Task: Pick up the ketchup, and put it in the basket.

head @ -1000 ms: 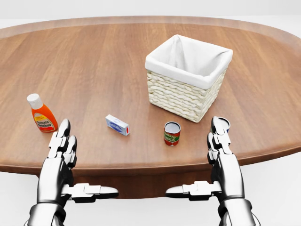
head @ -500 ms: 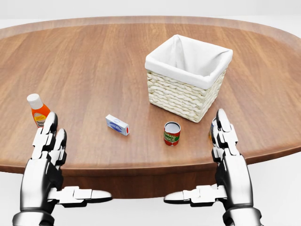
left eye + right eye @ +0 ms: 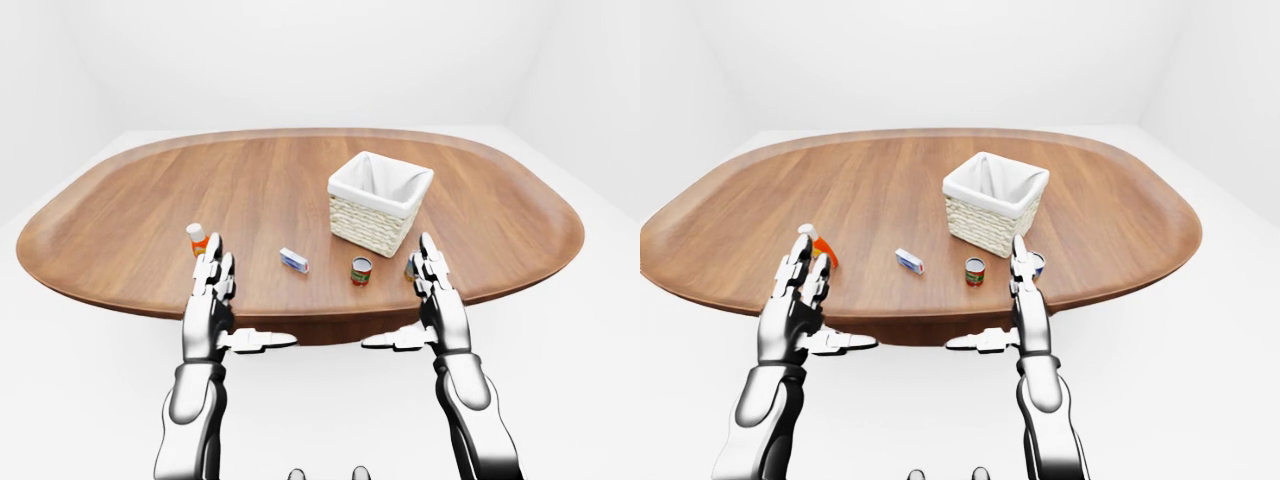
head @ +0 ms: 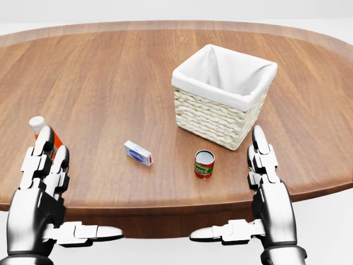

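The ketchup (image 4: 39,125), an orange bottle with a white cap, stands upright near the table's left edge in the head view. The raised fingers of my left hand (image 4: 54,179) hide most of it. That hand is open, its thumb stretched out sideways, and I cannot tell whether it touches the bottle. The wicker basket (image 4: 211,118) with a white liner stands right of the table's middle, and nothing shows inside it. Below the basket's right corner, my right hand (image 4: 260,182) is open and holds nothing.
A small white and blue box (image 4: 138,153) and a red can (image 4: 203,164) lie between the hands on the oval wooden table (image 4: 110,72). A second can (image 3: 1037,262) stands just behind my right hand. White floor surrounds the table.
My left hand has moved left and now stands in front of the ketchup, covering it. The right hand rose slightly. The whole picture has shifted a little downward.
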`<state>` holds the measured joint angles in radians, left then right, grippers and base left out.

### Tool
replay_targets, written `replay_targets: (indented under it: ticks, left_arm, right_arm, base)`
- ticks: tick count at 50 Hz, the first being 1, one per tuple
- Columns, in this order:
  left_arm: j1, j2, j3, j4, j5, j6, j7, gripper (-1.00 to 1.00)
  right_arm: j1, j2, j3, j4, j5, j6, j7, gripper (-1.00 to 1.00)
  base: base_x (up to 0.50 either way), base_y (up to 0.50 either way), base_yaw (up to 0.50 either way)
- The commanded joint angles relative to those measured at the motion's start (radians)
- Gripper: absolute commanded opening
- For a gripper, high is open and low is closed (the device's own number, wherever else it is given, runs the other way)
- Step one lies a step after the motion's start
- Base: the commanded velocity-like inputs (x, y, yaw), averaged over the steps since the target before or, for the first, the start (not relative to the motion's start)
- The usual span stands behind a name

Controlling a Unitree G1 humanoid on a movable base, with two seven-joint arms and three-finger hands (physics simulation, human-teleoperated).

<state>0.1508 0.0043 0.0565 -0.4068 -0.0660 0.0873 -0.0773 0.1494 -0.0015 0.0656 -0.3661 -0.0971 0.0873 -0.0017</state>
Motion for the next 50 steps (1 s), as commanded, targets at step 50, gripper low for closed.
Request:
replay_targets:
  ticks: [50]
  left_arm:
    - [0.029,-0.002,0.035,-0.036,-0.049,0.000,-0.035,1.00]
  right_arm:
    - [0.025,-0.001,0.042,-0.037,-0.056,0.000,-0.022,1.00]
  base:
    - [0.19,0.04,0.00]
